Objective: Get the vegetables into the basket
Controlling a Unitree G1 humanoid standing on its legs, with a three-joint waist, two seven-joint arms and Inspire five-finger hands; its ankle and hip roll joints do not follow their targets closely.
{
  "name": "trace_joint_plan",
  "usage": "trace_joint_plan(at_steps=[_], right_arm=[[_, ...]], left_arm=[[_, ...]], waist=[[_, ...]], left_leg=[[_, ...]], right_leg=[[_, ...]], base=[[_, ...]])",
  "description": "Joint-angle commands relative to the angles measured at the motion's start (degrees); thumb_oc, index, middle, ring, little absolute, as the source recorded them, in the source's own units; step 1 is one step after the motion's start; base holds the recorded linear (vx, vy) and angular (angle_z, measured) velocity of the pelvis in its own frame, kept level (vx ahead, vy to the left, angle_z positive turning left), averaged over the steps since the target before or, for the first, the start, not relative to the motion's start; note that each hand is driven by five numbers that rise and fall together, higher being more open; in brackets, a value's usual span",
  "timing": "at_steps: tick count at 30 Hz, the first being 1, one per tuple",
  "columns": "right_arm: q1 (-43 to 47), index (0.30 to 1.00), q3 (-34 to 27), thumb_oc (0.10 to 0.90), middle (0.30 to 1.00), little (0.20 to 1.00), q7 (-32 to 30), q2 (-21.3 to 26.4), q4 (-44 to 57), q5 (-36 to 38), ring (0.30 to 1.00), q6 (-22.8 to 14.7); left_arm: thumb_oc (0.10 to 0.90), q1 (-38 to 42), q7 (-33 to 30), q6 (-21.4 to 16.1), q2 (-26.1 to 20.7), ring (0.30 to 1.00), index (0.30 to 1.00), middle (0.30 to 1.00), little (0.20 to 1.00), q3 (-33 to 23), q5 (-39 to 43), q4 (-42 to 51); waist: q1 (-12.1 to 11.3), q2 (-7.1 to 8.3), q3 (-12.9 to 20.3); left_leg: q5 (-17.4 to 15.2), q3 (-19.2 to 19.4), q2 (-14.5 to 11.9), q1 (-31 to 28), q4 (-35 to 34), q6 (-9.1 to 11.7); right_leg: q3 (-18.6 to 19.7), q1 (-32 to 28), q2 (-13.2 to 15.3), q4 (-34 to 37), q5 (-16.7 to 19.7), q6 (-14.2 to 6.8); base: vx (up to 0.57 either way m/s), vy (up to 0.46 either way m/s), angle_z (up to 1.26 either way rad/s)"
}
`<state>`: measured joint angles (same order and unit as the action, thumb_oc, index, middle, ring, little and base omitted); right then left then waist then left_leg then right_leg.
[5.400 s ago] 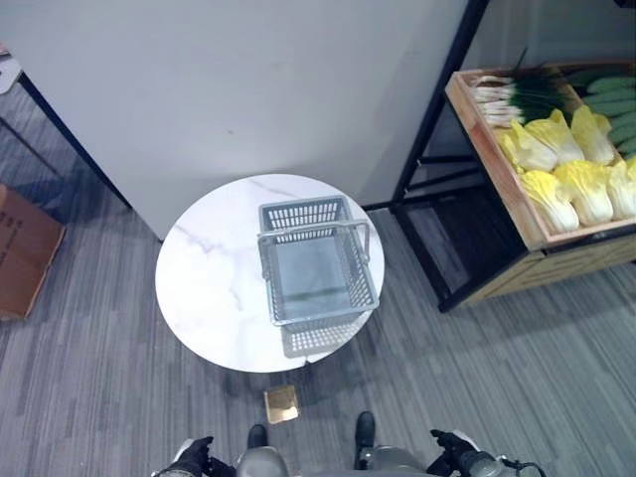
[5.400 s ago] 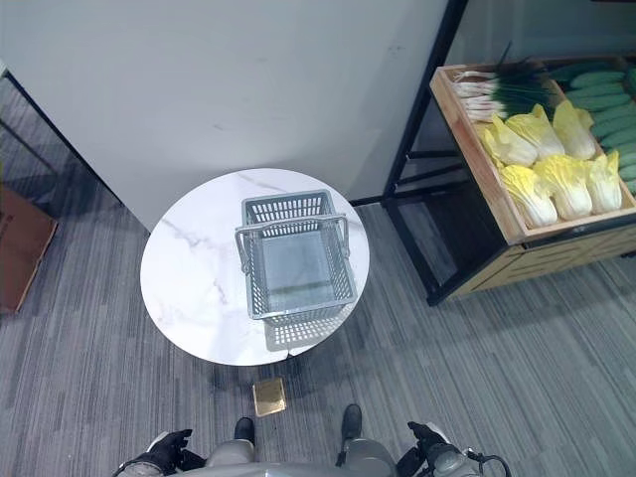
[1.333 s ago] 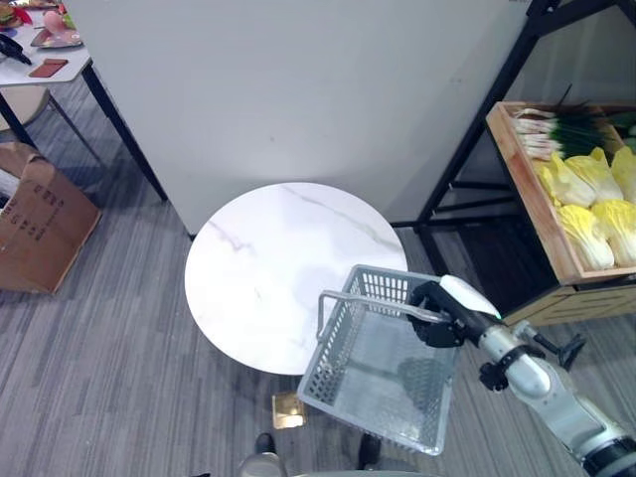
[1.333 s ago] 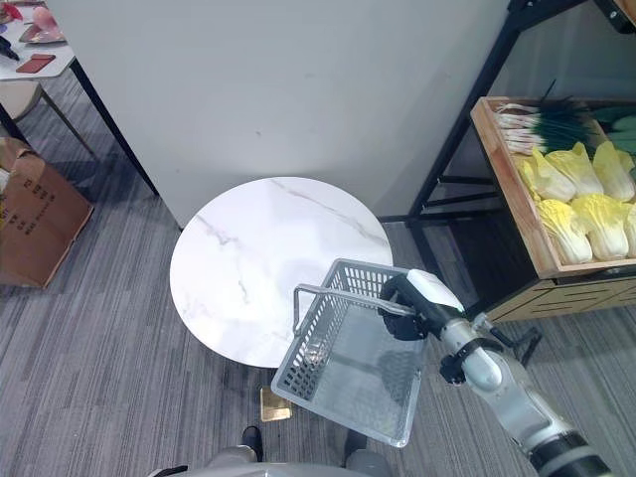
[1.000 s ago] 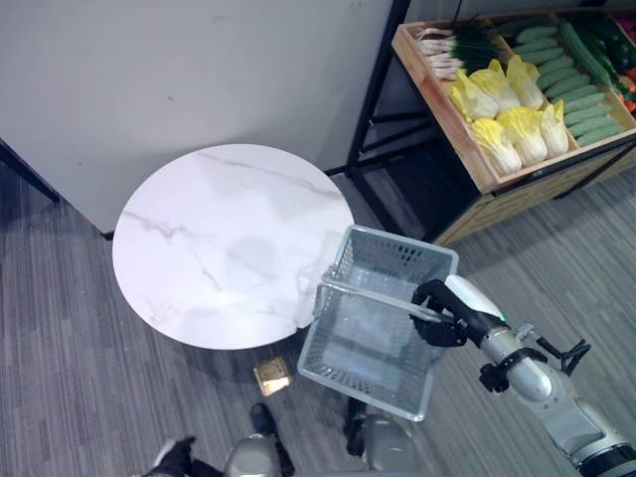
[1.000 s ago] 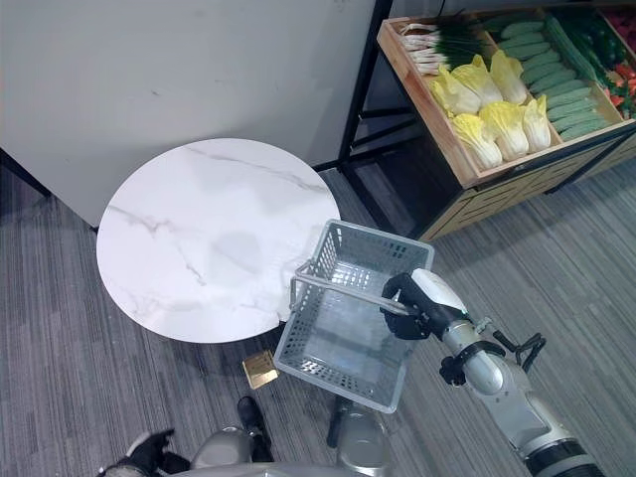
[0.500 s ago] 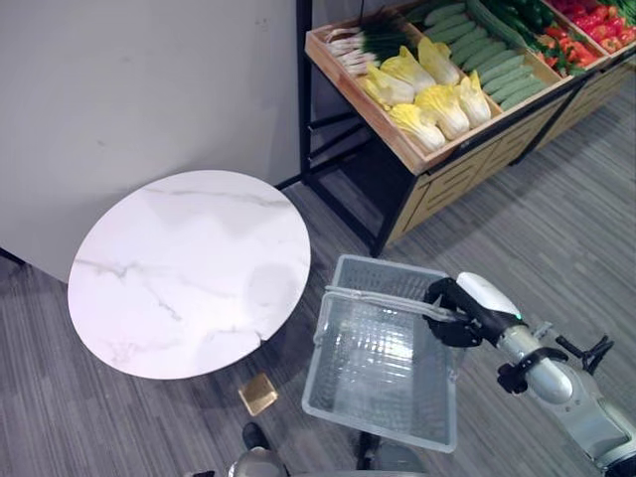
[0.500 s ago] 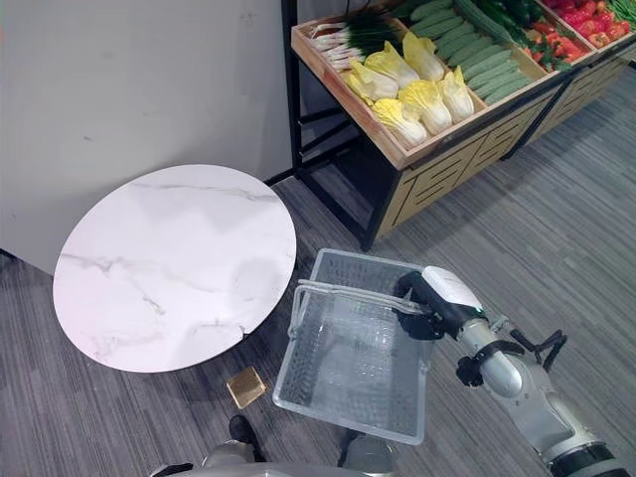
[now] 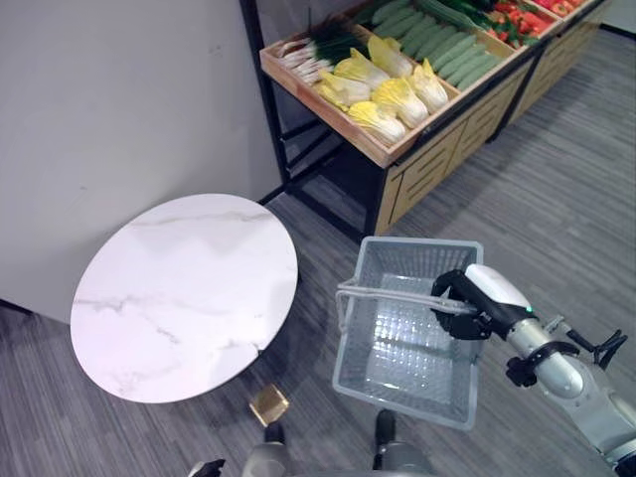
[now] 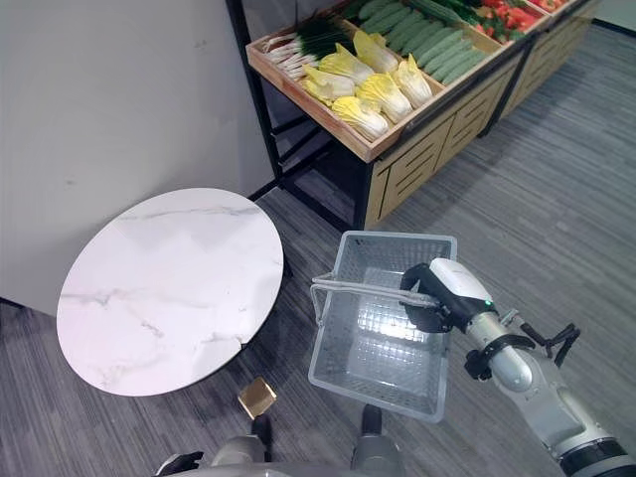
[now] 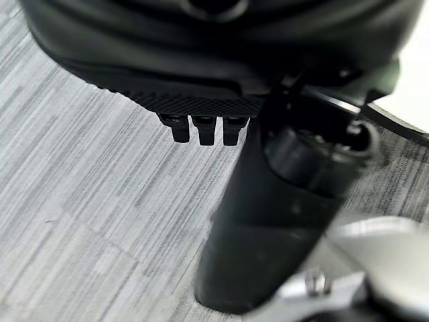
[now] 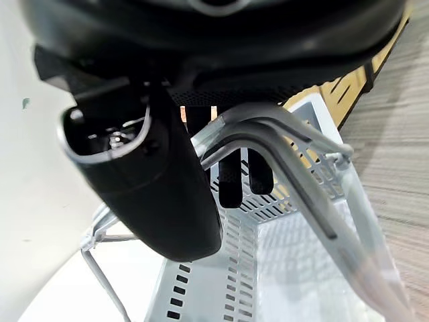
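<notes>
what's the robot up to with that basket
The robot's right hand is curled round the handles of a grey basket and holds it off the floor, beside the round white table. The basket is empty. The vegetables lie in a wooden crate on the rack ahead, none picked yet.

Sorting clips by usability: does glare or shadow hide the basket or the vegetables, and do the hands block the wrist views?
Left eye view: even light on the vegetables; pale sheen inside the basket, mesh readable. Right wrist view: the dark right hand covers much; the basket's handle shows past it. Left wrist view: the left hand covers the top.
</notes>
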<state>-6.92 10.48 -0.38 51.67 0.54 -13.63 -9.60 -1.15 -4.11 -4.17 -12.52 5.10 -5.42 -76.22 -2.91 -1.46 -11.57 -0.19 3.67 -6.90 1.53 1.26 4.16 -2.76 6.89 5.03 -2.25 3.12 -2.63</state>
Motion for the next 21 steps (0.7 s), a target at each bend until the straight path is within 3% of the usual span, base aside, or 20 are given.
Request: trace_joint_plan(at_steps=[1, 7, 9, 12, 13, 15, 16, 21], right_arm=[[7.26, 0.300, -2.91, 0.400, 0.300, 0.300, -2.40, -0.85, 8.22, 3.26, 0.300, -6.01], [6.41, 0.300, -3.50, 0.400, 0.300, 0.300, -2.71, -2.49, 6.81, 2.80, 0.300, -5.08], [5.63, 0.300, -4.82, 0.400, 0.300, 0.300, -3.92, -4.32, 5.50, 1.63, 0.300, -4.44], [5.66, 0.300, -4.96, 0.400, 0.300, 0.300, -4.47, -5.88, 5.20, 0.84, 0.300, -4.37], [6.39, 0.300, -4.50, 0.400, 0.300, 0.300, -5.04, -6.45, 5.31, 0.26, 0.300, -4.37], [6.25, 0.300, -4.50, 0.400, 0.300, 0.300, -5.01, -6.49, 5.58, 0.08, 0.300, -4.39], [6.15, 0.300, -4.33, 0.400, 0.300, 0.300, -5.03, -6.47, 5.81, -0.72, 0.300, -4.27], [5.15, 0.300, -4.86, 0.400, 0.300, 0.300, -4.95, -6.86, 6.48, -0.99, 0.300, -4.05]], left_arm=[[0.900, 2.25, -0.82, -1.21, -2.69, 1.000, 1.000, 1.000, 1.000, -0.75, 1.67, -1.63], [0.900, 2.22, -0.64, -1.41, -2.39, 1.000, 1.000, 1.000, 1.000, 0.01, 1.18, -1.47], [0.900, 2.39, -0.89, -1.52, -2.76, 1.000, 1.000, 1.000, 1.000, -0.32, 0.75, -1.59], [0.900, 2.58, -1.29, -1.35, -3.78, 1.000, 1.000, 1.000, 1.000, -0.89, -0.46, -2.01], [0.900, 2.48, -1.51, -1.10, -4.67, 1.000, 1.000, 1.000, 1.000, -1.24, -1.12, -1.89], [0.900, 2.40, -1.55, -0.97, -4.99, 1.000, 1.000, 1.000, 1.000, -1.38, -1.17, -1.68], [0.900, 2.14, -1.46, -0.85, -5.49, 1.000, 1.000, 1.000, 1.000, -1.74, -1.33, -1.36], [0.900, 2.02, -1.09, -0.76, -5.00, 1.000, 1.000, 1.000, 1.000, -2.00, -1.19, -1.42]], waist=[[-1.87, 4.10, 0.18], [-0.74, 4.48, 0.33], [0.08, 4.97, 0.00], [0.45, 5.42, -0.32], [-0.81, 5.38, -0.73], [-0.90, 5.24, -0.61], [-1.46, 4.99, -0.39], [-1.71, 5.83, 0.97]], left_leg=[[6.26, -0.33, -0.27, -0.47, -3.69, 1.01], [3.79, 3.47, 1.50, -2.69, -3.53, -0.69], [1.82, 7.60, 3.27, -3.66, -3.18, -2.31], [1.30, 10.14, 3.84, -3.89, -3.42, -3.07], [1.05, 12.43, 3.28, -4.23, -3.60, -3.59], [1.24, 12.62, 3.20, -4.17, -3.98, -3.52], [1.47, 14.33, 2.90, -5.02, -4.99, -3.35], [1.69, 16.35, 3.14, -5.64, -5.60, -2.99]], right_leg=[[-0.22, -6.96, -1.07, 0.68, -0.44, -1.86], [2.44, -6.39, 0.86, -0.39, 0.00, -3.80], [6.60, -3.25, 2.70, -1.34, 2.83, -6.54], [7.74, -1.14, 3.16, -2.26, 4.07, -7.74], [2.80, -0.05, 4.48, -4.96, 3.54, -7.35], [0.72, -0.29, 5.11, -5.32, 3.40, -7.16], [-6.29, -1.57, 7.62, -6.17, 2.84, -6.94], [-7.74, -1.98, 7.91, -3.15, 4.64, -6.90]], base=[[0.13, 0.279, -0.73], [0.03, 0.249, -0.42], [-0.12, 0.383, -0.50], [-0.12, 0.197, -0.79], [-0.15, 0.137, -0.77], [-0.09, 0.049, -1.34], [-0.07, 0.029, -0.81], [0.01, -0.030, -0.31]])
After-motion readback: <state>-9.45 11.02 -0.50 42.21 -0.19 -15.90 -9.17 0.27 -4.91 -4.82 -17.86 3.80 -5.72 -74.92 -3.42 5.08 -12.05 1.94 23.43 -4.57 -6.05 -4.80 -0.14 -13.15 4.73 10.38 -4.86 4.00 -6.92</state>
